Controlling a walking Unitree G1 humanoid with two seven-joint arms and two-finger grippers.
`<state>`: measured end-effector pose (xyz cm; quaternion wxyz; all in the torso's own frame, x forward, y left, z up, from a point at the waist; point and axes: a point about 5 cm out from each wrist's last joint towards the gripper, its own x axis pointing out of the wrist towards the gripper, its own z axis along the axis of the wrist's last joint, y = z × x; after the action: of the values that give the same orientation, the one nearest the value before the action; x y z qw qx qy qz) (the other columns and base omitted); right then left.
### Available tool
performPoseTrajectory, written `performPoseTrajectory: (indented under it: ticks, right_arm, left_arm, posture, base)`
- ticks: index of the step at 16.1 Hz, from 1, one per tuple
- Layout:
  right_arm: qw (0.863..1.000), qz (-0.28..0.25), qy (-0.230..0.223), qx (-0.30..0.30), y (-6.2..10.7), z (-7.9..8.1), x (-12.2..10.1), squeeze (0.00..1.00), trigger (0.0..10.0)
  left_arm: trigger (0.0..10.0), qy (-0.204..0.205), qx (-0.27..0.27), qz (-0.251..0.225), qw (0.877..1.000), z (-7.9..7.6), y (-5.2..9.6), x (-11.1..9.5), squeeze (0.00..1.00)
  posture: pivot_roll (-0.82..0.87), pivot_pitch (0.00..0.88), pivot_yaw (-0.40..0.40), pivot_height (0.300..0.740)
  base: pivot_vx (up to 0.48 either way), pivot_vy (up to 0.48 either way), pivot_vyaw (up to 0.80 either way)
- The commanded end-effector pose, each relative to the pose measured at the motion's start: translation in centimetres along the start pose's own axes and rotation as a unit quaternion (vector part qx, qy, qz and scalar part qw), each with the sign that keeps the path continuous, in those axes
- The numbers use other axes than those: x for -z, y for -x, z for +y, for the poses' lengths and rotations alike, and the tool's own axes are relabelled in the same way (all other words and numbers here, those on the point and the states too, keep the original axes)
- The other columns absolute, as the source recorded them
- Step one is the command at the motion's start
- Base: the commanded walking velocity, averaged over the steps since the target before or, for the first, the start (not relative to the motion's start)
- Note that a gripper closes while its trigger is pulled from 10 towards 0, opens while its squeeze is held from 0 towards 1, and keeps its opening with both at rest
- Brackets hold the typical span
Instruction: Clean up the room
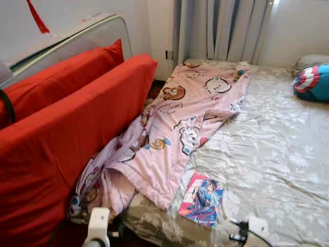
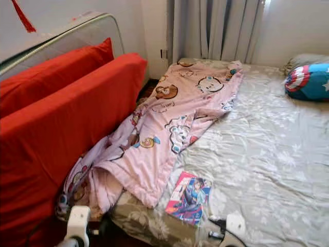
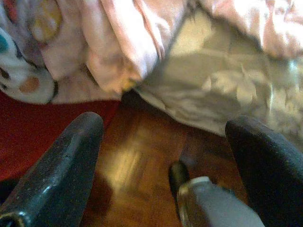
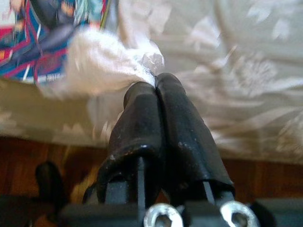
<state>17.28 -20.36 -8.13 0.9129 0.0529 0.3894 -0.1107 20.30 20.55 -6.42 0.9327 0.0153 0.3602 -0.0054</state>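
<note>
Your right gripper (image 4: 154, 80) pinches a crumpled tissue (image 4: 102, 61); left gripper (image 3: 165, 142) gapes empty. Comic book (image 1: 201, 199) and rumpled pink quilt (image 1: 175, 123) remain.

The room was a bedroom. A bed (image 1: 277, 154) with a grey flowered sheet took the right part, and grey curtains (image 1: 226, 28) hung behind its far edge, with daylight coming at their right side. The wall (image 1: 67, 15) was white. A red sofa back (image 1: 67, 128) stood just beside the bed's left edge. The floor (image 3: 137, 175) was brown wood.
</note>
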Motion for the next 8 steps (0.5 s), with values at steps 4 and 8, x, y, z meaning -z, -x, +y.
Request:
performPoseTrajectory:
  ticks: [4, 8]
  right_arm:
    - [0.999, 0.043, 0.018, -0.003, 0.4, 0.2, 1.7, 0.00, 10.0]
    - [0.999, 0.031, 0.032, -0.013, 0.0, 0.7, 0.7, 0.00, 10.0]
  left_arm:
    - [10.0, 0.008, -0.001, 0.039, 0.999, -0.2, 0.1, 1.2, 0.00]
    - [10.0, 0.015, -0.019, 0.055, 0.998, 1.3, 0.6, 1.8, 0.00]
  posture:
    - [-0.02, 0.000, 0.037, 0.740]
    - [-0.01, 0.000, 0.025, 0.740]
  base:
    - [0.000, 0.000, 0.00]
    - [0.000, 0.000, 0.75]
